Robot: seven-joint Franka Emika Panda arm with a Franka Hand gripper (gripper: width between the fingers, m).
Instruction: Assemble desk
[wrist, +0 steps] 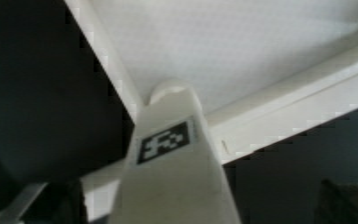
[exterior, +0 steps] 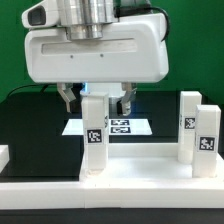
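The white desk top (exterior: 140, 178) lies flat at the front of the black table. One white leg (exterior: 95, 135) with a black-and-white tag stands upright at the top's corner on the exterior view's left. Two more tagged legs (exterior: 188, 125) (exterior: 207, 142) stand at its right end. My gripper (exterior: 98, 98) hangs over the left leg, open, with a finger on each side of the leg's top and a gap at each. In the wrist view the leg (wrist: 167, 150) rises between the dark fingers (wrist: 23, 202), and the desk top's rimmed surface (wrist: 247, 50) lies beyond it.
The marker board (exterior: 118, 125) lies on the black table behind the desk top. A small white part (exterior: 4, 155) sits at the exterior view's left edge. A green wall stands behind the table.
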